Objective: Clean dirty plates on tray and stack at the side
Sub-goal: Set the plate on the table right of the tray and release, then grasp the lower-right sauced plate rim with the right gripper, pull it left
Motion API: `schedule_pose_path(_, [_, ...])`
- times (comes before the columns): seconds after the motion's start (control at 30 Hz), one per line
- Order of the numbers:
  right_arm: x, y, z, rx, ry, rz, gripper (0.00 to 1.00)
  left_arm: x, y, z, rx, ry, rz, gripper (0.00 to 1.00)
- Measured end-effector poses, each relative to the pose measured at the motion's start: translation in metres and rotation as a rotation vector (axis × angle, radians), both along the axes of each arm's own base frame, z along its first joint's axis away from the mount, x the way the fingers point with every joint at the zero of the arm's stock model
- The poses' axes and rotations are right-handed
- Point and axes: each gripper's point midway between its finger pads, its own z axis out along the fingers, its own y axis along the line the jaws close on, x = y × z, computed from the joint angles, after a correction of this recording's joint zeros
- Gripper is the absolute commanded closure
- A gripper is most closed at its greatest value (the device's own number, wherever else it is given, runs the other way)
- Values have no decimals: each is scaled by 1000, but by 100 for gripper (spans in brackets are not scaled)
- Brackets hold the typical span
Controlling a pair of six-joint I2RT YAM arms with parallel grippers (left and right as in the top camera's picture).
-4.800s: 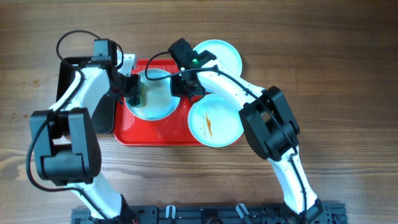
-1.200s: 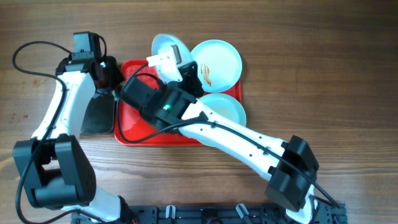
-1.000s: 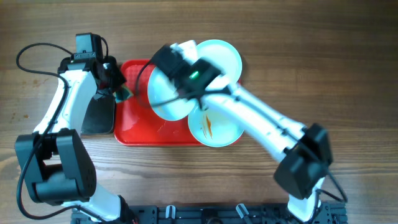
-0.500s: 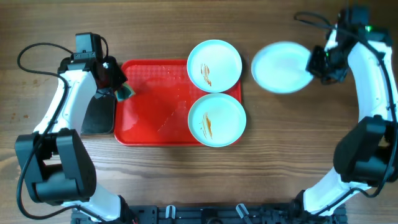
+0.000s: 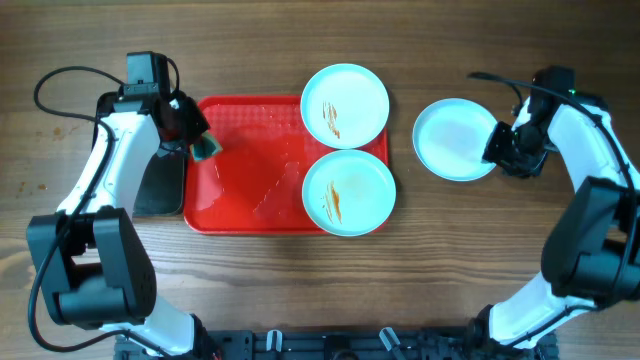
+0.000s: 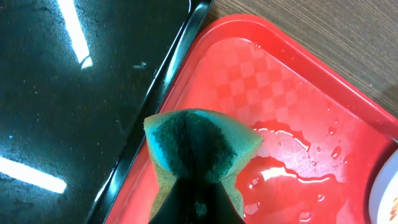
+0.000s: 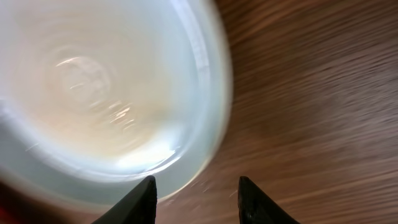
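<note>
The clean plate [image 5: 457,139] had come down flat on the table [image 5: 560,60], at 3 o'clock from the tray [image 5: 240,190], to start the stack. My right gripper [image 5: 503,150] sat at its 3 o'clock edge, fingers spread wide, letting go. The top dirty plate [image 5: 345,105] and bottom dirty plate [image 5: 349,192] waited on the tray. My left gripper [image 5: 195,140] pinched the sponge [image 5: 207,148] at the tray's 9 o'clock side, ready to wipe.

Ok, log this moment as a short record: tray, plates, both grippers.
tray: red tray, wet
dirty plates: rear plate, front plate, orange-streaked, on tray's right side
clean plate: on table, right of tray
left gripper: shut on green sponge over tray's left corner
right gripper: open, at clean plate's right edge
other: black tray left of red tray
</note>
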Motion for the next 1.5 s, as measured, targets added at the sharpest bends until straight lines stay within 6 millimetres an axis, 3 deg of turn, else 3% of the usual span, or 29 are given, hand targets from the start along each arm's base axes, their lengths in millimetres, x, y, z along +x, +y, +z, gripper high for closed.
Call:
schedule_pose_path(0.1, [4, 46, 47, 87, -113, 90, 54, 1, 0, 0, 0, -2, -1, 96])
schedule_pose_path(0.17, [1, 94, 76, 121, -175, 200, 54, 1, 0, 0, 0, -4, -1, 96])
schedule_pose_path(0.23, [-1, 118, 75, 136, -180, 258, 55, 1, 0, 0, 0, -4, -1, 96])
schedule_pose_path(0.43, [-9, 187, 41, 157, -214, 447, 54, 1, 0, 0, 0, -5, -1, 96])
schedule_pose_path(0.53, [-16, 192, 22, 150, -165, 464, 59, 1, 0, 0, 1, -5, -1, 96])
schedule_pose_path(0.67, [-21, 189, -4, 141, -81, 451, 78, 2, 0, 1, 1, -10, -1, 96])
schedule_pose_path(0.77, [-29, 187, -19, 138, -14, 448, 85, 3, 0, 1, 1, -11, -1, 96])
schedule_pose_path(0.93, [-34, 188, -21, 139, 4, 453, 96, 3, 0, 1, 1, -12, -1, 96])
schedule_pose_path(1.03, [-40, 198, -21, 138, 15, 485, 96, 3, 0, 1, 1, -12, -1, 96])
schedule_pose_path(1.17, [-57, 233, -17, 190, 42, 509, 96, 3, 0, 1, 1, -12, -1, 96])
schedule_pose_path(1.33, [-26, 301, 16, 289, -102, 386, 96, 3, 0, 1, 1, -12, -1, 96])
schedule_pose_path(1.5, [-32, 343, 11, 256, -162, 378, 96, 3, 0, 1, 1, -12, -1, 96])
